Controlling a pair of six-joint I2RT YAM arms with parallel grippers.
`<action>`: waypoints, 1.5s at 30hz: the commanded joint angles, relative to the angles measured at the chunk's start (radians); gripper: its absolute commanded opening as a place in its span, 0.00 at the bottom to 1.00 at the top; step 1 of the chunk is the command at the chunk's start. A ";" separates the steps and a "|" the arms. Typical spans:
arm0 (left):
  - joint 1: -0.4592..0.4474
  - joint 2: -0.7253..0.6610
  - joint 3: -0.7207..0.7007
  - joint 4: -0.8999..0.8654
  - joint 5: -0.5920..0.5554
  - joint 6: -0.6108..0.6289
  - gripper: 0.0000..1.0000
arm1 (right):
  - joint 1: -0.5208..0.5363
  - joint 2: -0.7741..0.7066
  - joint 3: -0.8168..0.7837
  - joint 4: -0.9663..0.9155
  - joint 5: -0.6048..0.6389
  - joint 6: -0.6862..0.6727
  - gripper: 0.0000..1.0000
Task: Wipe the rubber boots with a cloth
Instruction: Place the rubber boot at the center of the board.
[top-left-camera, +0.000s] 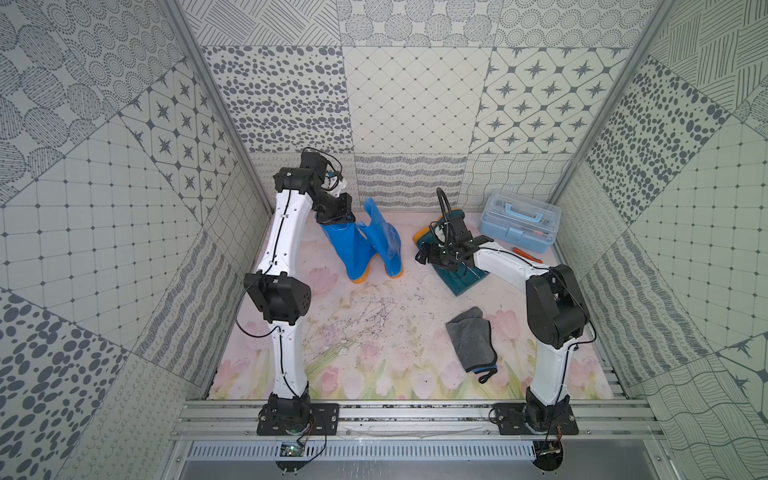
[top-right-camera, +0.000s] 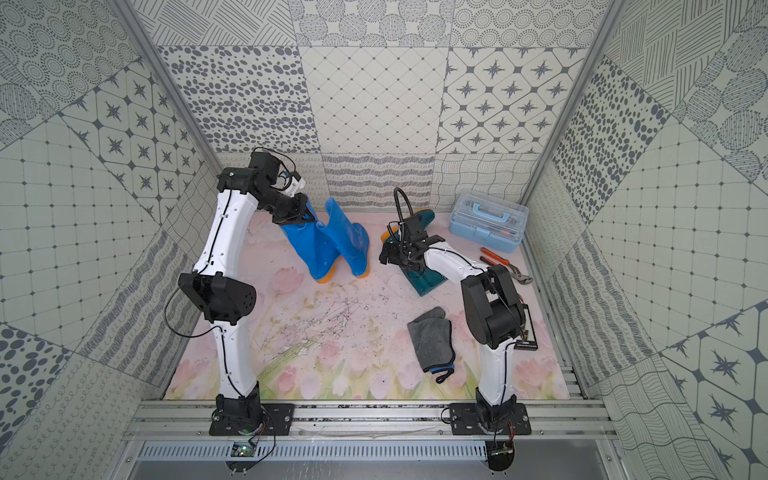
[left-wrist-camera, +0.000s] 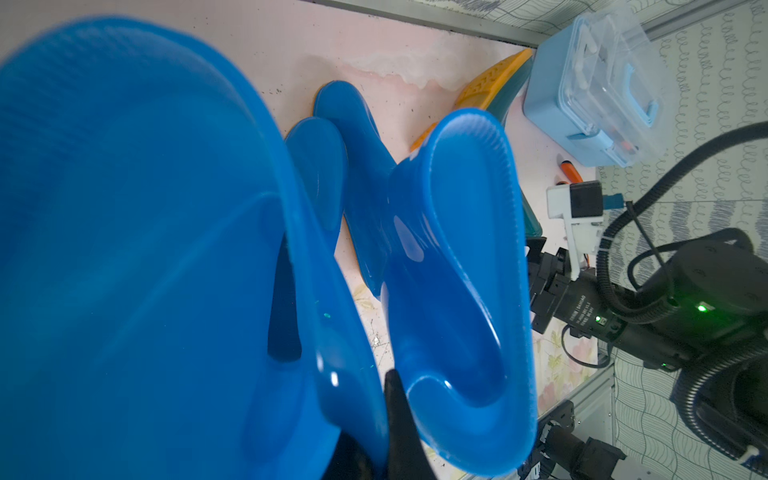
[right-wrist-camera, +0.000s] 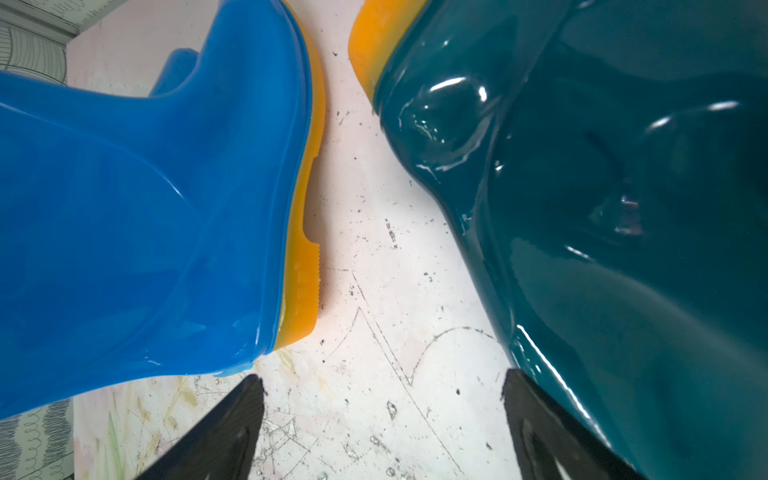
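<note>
left claw pinched on blue boot rim; right claw wide, teal boot just beside; cloth lies apart on bench.

Shine everywhere on the rubber: the blue boot is smooth, glossy and opaque, with a dark shape showing down inside its opening. The second blue boot carries fine ribbing round its rim. The teal boot looks even slicker, with mirror-bright streaks across dented rubber. The orange soles are matt, with moulded tread. The cloth is soft, fuzzy grey pile, no sheen at all. The toolbox is pale blue plastic under a clear lid. The floral table sheet is matt, scratched and speckled; the frame rails are bare grooved metal.
</note>
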 joint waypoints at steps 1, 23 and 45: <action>-0.010 -0.028 0.018 0.161 0.115 -0.024 0.00 | -0.002 0.028 0.029 0.061 -0.041 -0.008 0.91; -0.019 -0.061 0.030 0.149 0.066 0.010 0.00 | 0.004 0.014 0.024 0.057 -0.032 -0.022 0.91; -0.084 0.111 0.086 0.157 0.002 0.020 0.49 | -0.005 0.001 0.044 0.030 -0.021 -0.047 0.92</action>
